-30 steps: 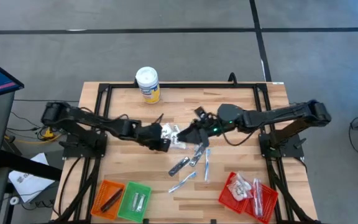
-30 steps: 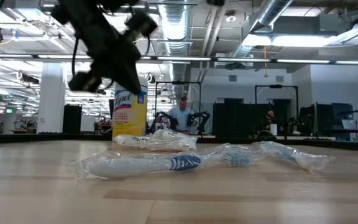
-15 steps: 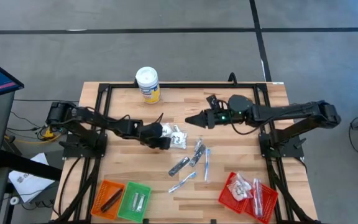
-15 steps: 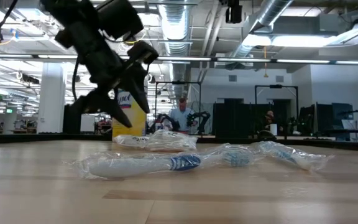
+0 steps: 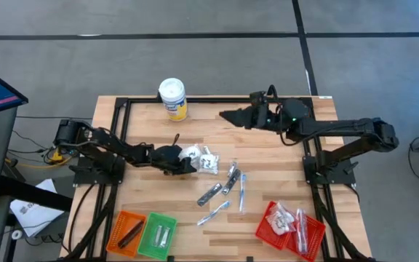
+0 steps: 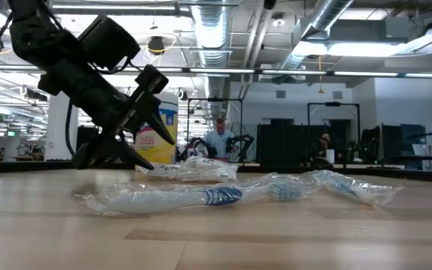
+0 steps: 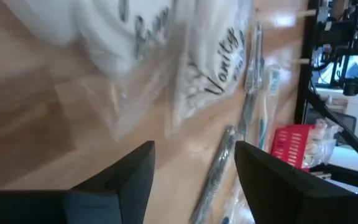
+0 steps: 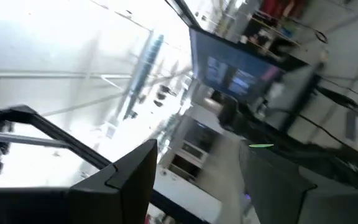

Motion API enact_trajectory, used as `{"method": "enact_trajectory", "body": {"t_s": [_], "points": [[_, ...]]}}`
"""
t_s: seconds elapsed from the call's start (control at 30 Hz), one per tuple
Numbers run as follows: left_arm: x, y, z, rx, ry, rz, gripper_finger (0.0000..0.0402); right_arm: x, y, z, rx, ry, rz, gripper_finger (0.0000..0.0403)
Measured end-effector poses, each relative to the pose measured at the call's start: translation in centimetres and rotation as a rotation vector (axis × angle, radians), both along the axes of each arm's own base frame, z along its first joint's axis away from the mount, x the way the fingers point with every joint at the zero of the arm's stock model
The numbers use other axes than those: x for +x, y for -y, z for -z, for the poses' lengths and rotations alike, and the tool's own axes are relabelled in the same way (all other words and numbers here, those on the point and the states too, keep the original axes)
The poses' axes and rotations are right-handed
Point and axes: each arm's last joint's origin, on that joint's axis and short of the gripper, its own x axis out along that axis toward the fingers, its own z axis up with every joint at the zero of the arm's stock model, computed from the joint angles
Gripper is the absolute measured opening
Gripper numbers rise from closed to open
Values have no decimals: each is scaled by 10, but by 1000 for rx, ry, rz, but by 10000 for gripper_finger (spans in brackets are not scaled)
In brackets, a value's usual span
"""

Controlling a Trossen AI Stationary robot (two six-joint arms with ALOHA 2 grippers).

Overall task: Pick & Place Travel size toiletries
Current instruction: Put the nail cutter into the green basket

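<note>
Left arm: I see it stretched low across the table, left gripper (image 5: 182, 161) at the white sachets (image 5: 202, 160), fingers (image 7: 120, 180) parted wide, nothing between them. In the low view it tilts nose-down near the tabletop.

Sachets: two or three white packets with black script, lying mid-table just beside the left fingertips.

Wrapped sticks (image 5: 228, 185): scattered right of the sachets, on bare wood; more lie in the red basket (image 5: 266, 231).

Right arm: raised toward the table's back edge, right gripper (image 5: 228, 115) pointing left, well clear of the items, jaws apart, empty.
</note>
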Motion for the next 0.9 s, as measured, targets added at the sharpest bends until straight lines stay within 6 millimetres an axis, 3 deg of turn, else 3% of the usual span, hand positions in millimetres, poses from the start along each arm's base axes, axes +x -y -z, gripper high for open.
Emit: {"method": "enact_trajectory", "body": {"t_s": [0.5,0.9], "points": [[0,-16,7,1,-14,-9,214,4,-8,12,-35,-124,-11,219],[29,-16,16,-17,80,37,214,4,-3,11,-36,-121,9,219]]}}
